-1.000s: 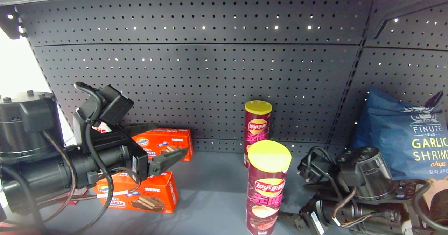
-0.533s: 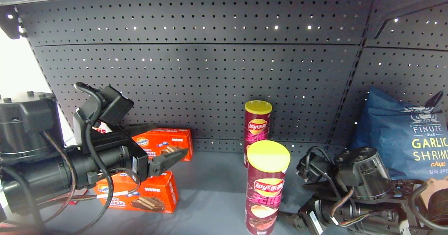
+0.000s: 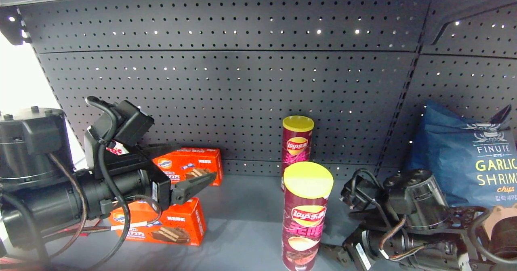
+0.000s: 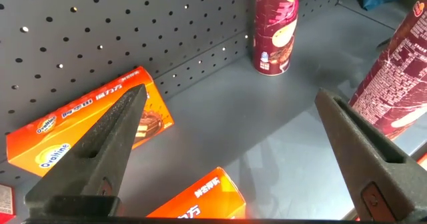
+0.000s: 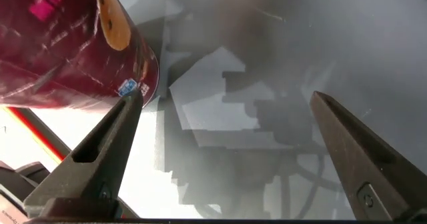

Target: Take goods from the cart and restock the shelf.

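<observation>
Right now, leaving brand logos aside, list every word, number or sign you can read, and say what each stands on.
"GARLIC": yellow capitals on the blue crinkled snack bag.
"SHRIM": line below, cut at the picture's edge.
"chips": small script under that.
Characters beneath: too small to read.
Fine print blurred: near maroon cylindrical can with yellow lid, far maroon can.
Small white words unreadable: rear orange cardboard box, front orange box.

1. Your head view is dim: the pegboard (image 3: 226, 93) behind the near can (image 3: 307, 214) is dark, with bright pinpricks through its holes.
2. Far left of the can, the picture burns out white.
3. Straight pegboard lines bow toward the frame edges.
4. In the right wrist view, pale glare lies on the shelf floor (image 5: 220, 97) beside the can's base, crossed by hard-edged shadows.
</observation>
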`<state>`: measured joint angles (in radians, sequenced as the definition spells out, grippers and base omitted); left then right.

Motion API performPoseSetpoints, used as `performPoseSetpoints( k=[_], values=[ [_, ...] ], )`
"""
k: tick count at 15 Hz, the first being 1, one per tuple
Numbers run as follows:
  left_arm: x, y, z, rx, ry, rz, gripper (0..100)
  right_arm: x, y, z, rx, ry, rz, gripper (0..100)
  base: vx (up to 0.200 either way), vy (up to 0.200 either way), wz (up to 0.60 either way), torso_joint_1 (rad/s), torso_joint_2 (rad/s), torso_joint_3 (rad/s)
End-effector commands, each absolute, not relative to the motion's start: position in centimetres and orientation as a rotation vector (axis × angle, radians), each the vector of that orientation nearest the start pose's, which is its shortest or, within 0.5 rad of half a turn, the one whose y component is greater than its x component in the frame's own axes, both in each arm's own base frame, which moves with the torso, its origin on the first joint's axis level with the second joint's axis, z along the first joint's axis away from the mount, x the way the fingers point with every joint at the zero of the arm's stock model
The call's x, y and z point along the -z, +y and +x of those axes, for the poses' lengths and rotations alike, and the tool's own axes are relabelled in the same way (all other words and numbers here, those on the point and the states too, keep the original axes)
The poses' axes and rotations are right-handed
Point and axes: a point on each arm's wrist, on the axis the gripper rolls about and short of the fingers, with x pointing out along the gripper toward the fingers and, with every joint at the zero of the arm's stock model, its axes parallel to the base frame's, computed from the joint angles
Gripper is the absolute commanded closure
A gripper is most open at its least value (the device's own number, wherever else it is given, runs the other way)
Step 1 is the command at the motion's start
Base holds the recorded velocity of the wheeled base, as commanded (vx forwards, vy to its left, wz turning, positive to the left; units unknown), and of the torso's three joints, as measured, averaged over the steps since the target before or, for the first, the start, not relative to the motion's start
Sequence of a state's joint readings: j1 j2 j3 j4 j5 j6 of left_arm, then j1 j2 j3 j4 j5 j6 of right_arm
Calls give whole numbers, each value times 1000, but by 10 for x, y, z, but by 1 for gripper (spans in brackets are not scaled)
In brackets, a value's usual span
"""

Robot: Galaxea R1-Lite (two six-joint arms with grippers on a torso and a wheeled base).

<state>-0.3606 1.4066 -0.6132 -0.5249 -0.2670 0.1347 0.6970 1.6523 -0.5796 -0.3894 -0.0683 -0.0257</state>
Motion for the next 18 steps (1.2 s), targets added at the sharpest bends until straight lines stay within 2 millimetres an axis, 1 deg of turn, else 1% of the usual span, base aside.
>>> performPoseSetpoints(
  k=[1,4,5,6,7,8,9,10,11,12,13,14,16,17,18],
  values=[
    [-195,-85,208,641,236,143,0,-121,156,193,-601,621,-273,0,0,0,0,0,0,0],
    [-192,-83,204,642,247,143,0,-144,141,190,-562,526,-212,0,0,0,0,0,0,0],
    [-195,-82,201,641,233,143,0,-164,125,181,-531,425,-160,0,0,0,0,0,0,0],
    [-199,-80,198,636,216,141,0,-177,110,169,-506,361,-134,0,0,0,0,0,0,0],
    [-199,-80,198,634,215,141,0,-179,108,167,-502,354,-130,0,0,0,0,0,0,0],
    [-200,-72,193,608,204,137,0,-184,79,142,-411,294,-109,0,0,0,0,0,0,0],
    [-202,-70,190,603,195,137,0,-183,67,133,-363,280,-102,0,0,0,0,0,0,0],
    [-203,-66,185,591,184,134,0,-181,47,119,-278,255,-84,0,0,0,0,0,0,0],
    [-206,-61,178,575,166,132,0,-178,28,98,-176,213,-67,0,0,0,0,0,0,0],
    [-205,-56,173,558,159,131,0,-171,18,79,-97,178,-64,0,0,0,0,0,0,0],
    [-205,-52,169,541,155,129,0,-167,16,72,-65,172,-65,0,0,0,0,0,0,0],
    [-204,-50,167,536,154,129,0,-148,9,53,21,158,-71,0,0,0,0,0,0,0],
    [-204,-45,160,517,145,126,0,-113,-3,22,113,102,-68,0,0,0,0,0,0,0],
    [-204,-44,159,516,143,126,0,-109,-4,17,136,101,-67,0,0,0,0,0,0,0],
    [-205,-43,157,508,134,125,0,-101,-7,7,209,144,-73,0,0,0,0,0,0,0]
  ],
)
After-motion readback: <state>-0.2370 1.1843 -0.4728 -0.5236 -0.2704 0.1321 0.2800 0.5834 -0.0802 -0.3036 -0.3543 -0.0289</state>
